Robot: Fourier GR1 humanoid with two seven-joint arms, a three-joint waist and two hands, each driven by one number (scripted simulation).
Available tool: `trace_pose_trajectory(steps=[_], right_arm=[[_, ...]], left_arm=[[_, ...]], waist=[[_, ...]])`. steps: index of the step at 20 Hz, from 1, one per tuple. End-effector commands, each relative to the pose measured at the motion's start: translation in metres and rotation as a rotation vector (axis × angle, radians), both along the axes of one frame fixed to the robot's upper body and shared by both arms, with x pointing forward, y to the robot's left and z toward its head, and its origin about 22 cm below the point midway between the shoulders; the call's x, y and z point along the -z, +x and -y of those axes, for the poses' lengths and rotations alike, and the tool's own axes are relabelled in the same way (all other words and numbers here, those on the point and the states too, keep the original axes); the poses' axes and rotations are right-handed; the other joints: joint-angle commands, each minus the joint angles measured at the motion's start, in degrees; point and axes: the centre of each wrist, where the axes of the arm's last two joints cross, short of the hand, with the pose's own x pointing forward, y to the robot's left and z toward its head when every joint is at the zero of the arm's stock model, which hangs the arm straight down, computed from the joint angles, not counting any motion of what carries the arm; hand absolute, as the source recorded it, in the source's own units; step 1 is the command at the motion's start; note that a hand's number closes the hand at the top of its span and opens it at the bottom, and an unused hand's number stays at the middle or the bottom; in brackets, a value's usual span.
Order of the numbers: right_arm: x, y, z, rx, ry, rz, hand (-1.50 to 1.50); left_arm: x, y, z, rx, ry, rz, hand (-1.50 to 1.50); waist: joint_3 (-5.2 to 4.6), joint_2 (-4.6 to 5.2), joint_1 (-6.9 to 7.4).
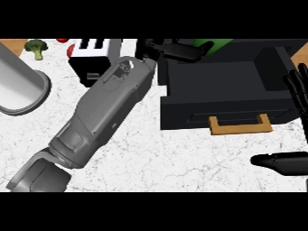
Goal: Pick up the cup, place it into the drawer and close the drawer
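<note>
The green cup (212, 43) shows only as a sliver at the top, above the back of the open dark drawer (216, 83). My left hand (175, 49) is at the end of the forearm that crosses the counter from the lower left. Its fingers curl against the cup and hide most of it. The drawer is pulled out toward me, its inside looks bare, and a wooden handle (240, 124) sits on its front. My right hand (305, 92) rests open at the right edge, fingers up, beside the drawer.
A large white cylinder (13, 83) stands at the left. A broccoli floret (35, 47) and a red item (62, 40) lie at the top left. A black and white box (91, 56) sits beside my left wrist. The dark cabinet (286, 58) surrounds the drawer.
</note>
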Motion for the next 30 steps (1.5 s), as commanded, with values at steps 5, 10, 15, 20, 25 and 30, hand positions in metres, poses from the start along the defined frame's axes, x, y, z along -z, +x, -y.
trace_pose_trajectory(steps=[5,10,15,20,25,30], right_arm=[[-0.01,0.0,-0.007,-0.001,-0.01,-0.003,-1.5],[-0.009,-0.004,0.007,-0.025,-0.005,0.02,-1.5],[-0.007,0.011,-0.009,-0.044,0.005,0.029,-1.5],[-0.019,0.006,-0.003,-0.038,0.003,0.035,-1.5],[-0.01,0.005,-0.008,-0.154,0.114,0.011,-1.5],[-0.018,0.0,0.001,-0.223,0.08,0.011,1.5]], left_arm=[[0.021,-0.011,0.015,-0.013,0.119,-0.066,1.5],[0.008,-0.003,0.021,-0.027,0.239,-0.073,-1.5],[0.036,-0.012,0.02,-0.049,0.333,-0.111,-1.5],[0.052,-0.015,0.014,-0.094,0.342,-0.069,-1.5],[0.035,-0.023,0.029,-0.057,0.222,0.011,-1.5],[0.012,-0.018,0.033,-0.027,0.107,0.04,-1.5]], waist=[[-0.01,-0.2,-0.14],[0.04,0.28,-1.75],[0.06,0.57,-2.42],[0.0,0.62,-2.43],[-0.01,0.37,-1.91],[-0.03,0.04,-0.03]])
